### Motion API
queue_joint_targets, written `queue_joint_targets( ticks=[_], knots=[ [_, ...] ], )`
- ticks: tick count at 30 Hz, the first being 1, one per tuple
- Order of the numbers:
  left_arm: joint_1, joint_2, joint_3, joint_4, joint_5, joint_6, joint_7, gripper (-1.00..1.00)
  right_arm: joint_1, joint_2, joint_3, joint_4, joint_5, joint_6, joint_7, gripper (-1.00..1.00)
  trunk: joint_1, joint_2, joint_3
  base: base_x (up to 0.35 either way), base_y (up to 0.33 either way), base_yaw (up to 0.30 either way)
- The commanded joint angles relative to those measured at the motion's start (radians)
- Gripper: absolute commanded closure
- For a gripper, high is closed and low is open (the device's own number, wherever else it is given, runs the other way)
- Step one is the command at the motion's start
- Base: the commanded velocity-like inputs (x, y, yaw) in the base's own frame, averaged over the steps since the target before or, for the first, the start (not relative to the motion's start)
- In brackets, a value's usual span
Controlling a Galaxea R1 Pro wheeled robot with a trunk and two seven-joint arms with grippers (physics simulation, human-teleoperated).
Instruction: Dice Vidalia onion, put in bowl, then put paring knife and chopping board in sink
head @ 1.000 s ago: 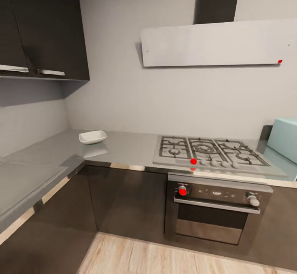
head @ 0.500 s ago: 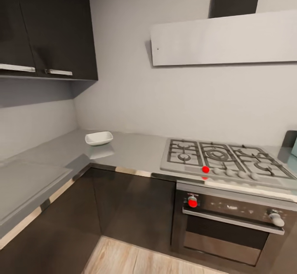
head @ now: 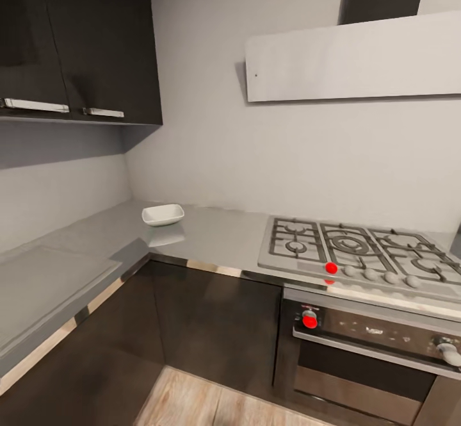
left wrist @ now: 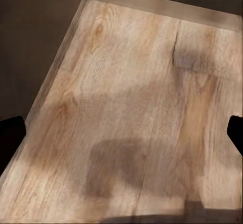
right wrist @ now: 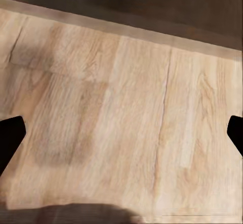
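The white square bowl (head: 162, 214) stands near the corner of the grey worktop, in the head view at middle left. The countertop (head: 51, 285) with a pale front edge runs along the left wall up to that corner. The Vidalia onion, sink, chopping board and paring knife are out of view. My left gripper (left wrist: 121, 133) is open over bare wooden floor, its dark fingertips (left wrist: 10, 135) far apart. My right gripper (right wrist: 121, 135) is likewise open above the floor, holding nothing.
A gas hob (head: 358, 253) with a red knob sits to the right of the bowl, above an oven (head: 365, 343). Dark wall cabinets (head: 77, 41) hang at upper left and an extractor hood (head: 352, 61) above the hob. Wooden floor (head: 211, 403) lies before the cabinets.
The whole head view has shifted: bowl, hob and oven now sit further right and lower in the picture, so the camera turned left. The teal object at far right has left the view.
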Motion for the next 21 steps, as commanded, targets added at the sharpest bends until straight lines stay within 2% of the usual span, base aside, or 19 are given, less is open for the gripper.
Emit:
queue_joint_targets(
  ticks=[1, 4, 9, 21],
  knots=[
    [0.000, -0.009, 0.002, 0.013, 0.000, 0.000, 0.001, -1.00, -0.001, 0.000, 0.001, 0.037, 0.001, -0.002, -0.004, -1.00, 0.000, -0.001, -0.001, 0.000, 0.000, 0.002],
    [0.000, -0.020, 0.002, 0.035, -0.001, 0.001, 0.002, -1.00, -0.001, 0.001, 0.003, 0.120, 0.001, 0.002, -0.003, -1.00, 0.000, -0.001, -0.001, 0.000, 0.000, 0.001],
    [0.000, -0.024, 0.003, 0.045, -0.001, 0.001, 0.002, -1.00, -0.001, 0.000, 0.004, 0.259, -0.002, 0.015, 0.011, -1.00, 0.000, -0.001, -0.001, 0.000, 0.000, 0.000],
    [0.000, -0.026, 0.001, 0.068, 0.001, 0.020, 0.005, -1.00, -0.001, -0.002, -0.001, 0.290, -0.003, 0.021, 0.028, -1.00, 0.000, -0.001, -0.001, 0.000, 0.000, 0.000]
  ],
)
